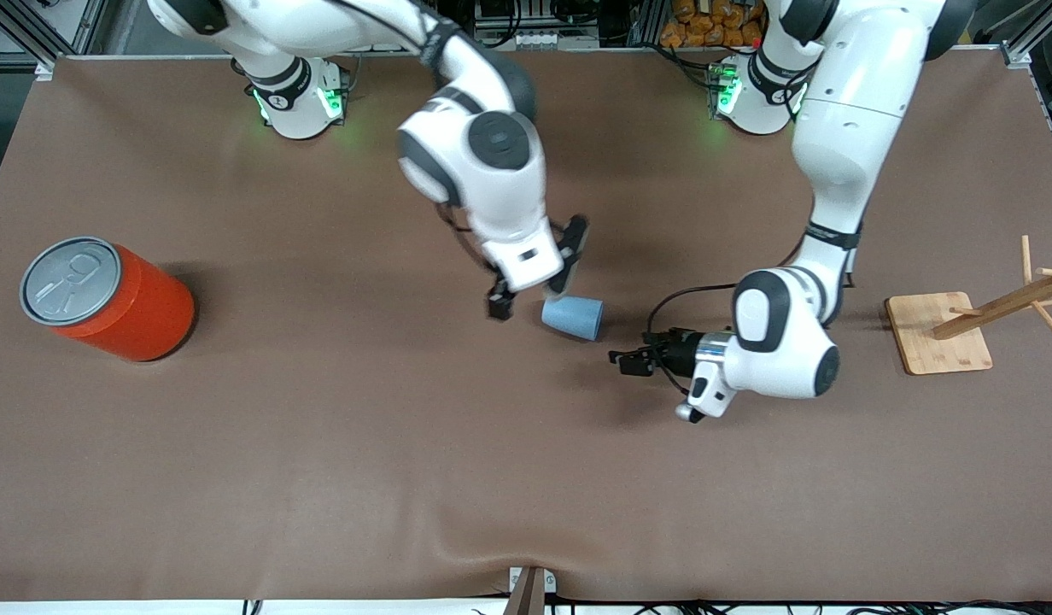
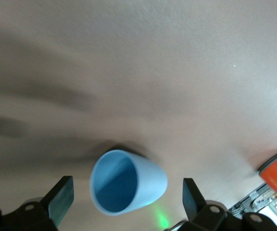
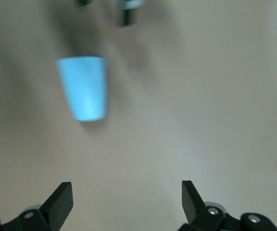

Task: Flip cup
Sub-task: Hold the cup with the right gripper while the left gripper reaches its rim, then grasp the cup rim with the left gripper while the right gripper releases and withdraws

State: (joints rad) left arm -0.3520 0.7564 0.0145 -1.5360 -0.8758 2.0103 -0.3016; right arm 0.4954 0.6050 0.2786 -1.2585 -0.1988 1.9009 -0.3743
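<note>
Front view: light-blue cup [image 1: 573,317] lies on its side mid-table [image 1: 321,444], mouth toward the left arm's end, bare brown surface all round. Right claw [image 1: 533,278] hangs well above and slightly off its narrow end, fingers spread, nothing held. Left claw [image 1: 626,360] sits low near the cup's mouth, not touching. Orange can [image 1: 108,299] near the right arm's edge, wooden rack [image 1: 961,325] near the left arm's edge, both well apart from the cup.

Left wrist view: cup [image 2: 128,182] mouth faces the camera, between spread fingers [image 2: 61,198], released.

Right wrist view: cup [image 3: 84,87] clear of the spread fingers [image 3: 61,199].
</note>
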